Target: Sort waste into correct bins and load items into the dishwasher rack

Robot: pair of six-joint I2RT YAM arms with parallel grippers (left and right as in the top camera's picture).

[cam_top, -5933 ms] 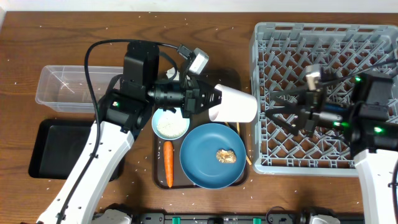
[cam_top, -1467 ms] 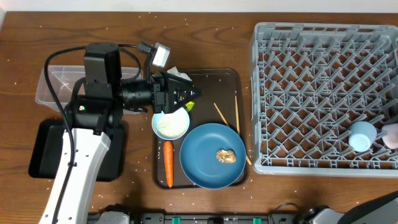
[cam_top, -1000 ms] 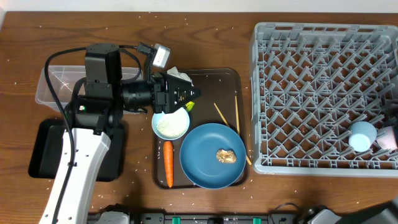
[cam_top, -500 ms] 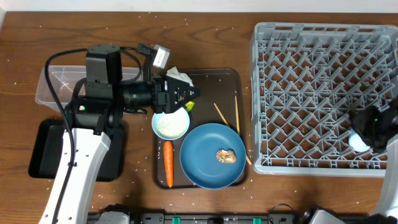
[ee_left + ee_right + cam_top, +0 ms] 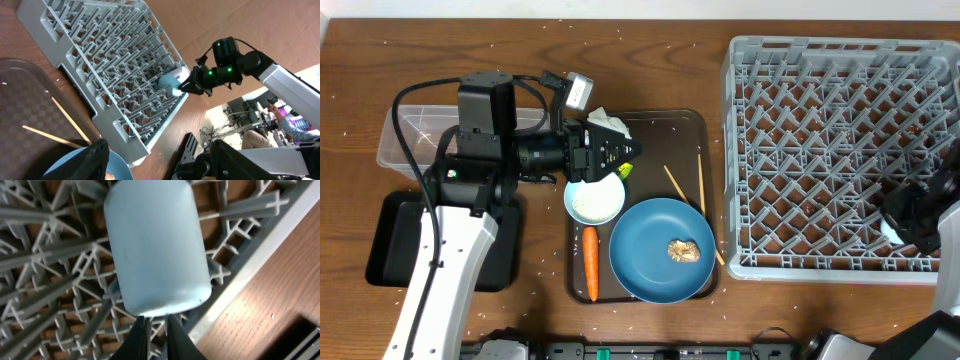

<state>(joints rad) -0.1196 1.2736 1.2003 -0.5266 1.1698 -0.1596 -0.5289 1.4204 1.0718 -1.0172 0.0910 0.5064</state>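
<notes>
The right gripper has its two fingers drawn almost together, only a narrow slit between them, and nothing is gripped. The light blue cylindrical cup lies on its side directly ahead of those fingertips, its near end just at their tips and the rest stretching away from them. It rests on the lattice of the large square grey plastic dishwasher rack, close to the rack's outer wall, with the brown wooden table beyond. From overhead the right arm covers the rack's near right corner and hides the cup almost wholly. The left wrist view shows it as a pale blue shape just beside the dark right gripper at that corner. The left gripper is spread wide and empty over the far left part of the large brown serving tray. It sits between the crumpled white paper and the green-yellow printed wrapper.
</notes>
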